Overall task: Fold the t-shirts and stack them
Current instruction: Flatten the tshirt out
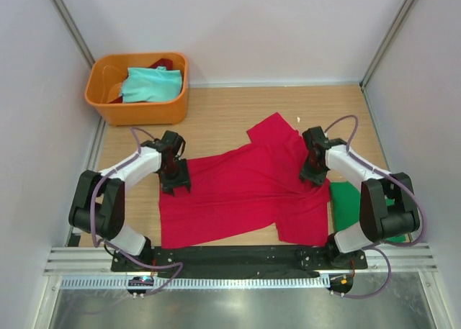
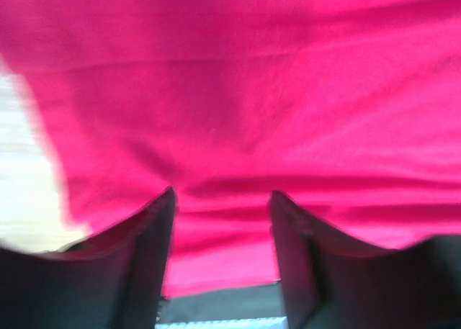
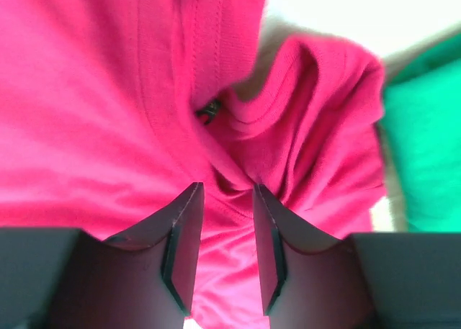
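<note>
In the overhead view, the red t-shirt [image 1: 238,192] was seen spread unfolded across the middle of the table [image 1: 230,106]. The left pincer [image 1: 175,181] was set on the shirt's 9 o'clock edge and the right pincer [image 1: 314,174] near its 3 o'clock side, probably so that both sides could be drawn at once for a fold. An orange bin [image 1: 137,113] holding a teal shirt [image 1: 150,84] was placed at 10 o'clock. A green shirt [image 1: 346,203], apparently already folded, lay just beside the red one at 4 o'clock, partly under the right arm.

In the left wrist view, the fingers [image 2: 144,235] were held well apart. Red cloth was stretched beyond and between them, and a crease ran across at the tips. Nothing appeared to be gripped.

In the right wrist view, the fingers [image 3: 184,235] were drawn narrow. A bunched ridge of the red cloth, near a stitched seam, lay just beyond the tips. The green shirt was seen at 3 o'clock.
</note>
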You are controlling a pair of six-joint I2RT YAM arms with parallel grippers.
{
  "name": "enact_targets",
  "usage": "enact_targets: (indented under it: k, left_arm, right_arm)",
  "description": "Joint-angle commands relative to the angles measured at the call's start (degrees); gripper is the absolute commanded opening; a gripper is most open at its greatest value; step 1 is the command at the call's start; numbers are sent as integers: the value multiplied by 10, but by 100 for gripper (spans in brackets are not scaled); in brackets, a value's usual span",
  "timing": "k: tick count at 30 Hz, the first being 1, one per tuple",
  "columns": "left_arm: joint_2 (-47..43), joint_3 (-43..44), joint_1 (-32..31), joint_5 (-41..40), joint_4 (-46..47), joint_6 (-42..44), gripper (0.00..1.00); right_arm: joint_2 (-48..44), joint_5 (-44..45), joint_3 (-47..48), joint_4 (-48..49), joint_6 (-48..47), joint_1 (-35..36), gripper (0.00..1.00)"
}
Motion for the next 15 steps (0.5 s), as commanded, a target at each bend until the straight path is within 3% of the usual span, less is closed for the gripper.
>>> enact_targets:
  k: [1,4,8,15]
  left_arm:
    - [-36,108,5,-72,-57,53,59]
    - [4,175,26,-102,-80,76,61]
    - [53,194,68,-92,-73,97,60]
    - [83,188,83,-95,-83,113,53]
  right_arm:
    - [9,31,114,2,-88,-1,41]
    - [98,31,237,29,-121,-6,48]
    - [215,-6,397,69,-158,-7,56]
    - [370,-32,560,97,-203,-10,61]
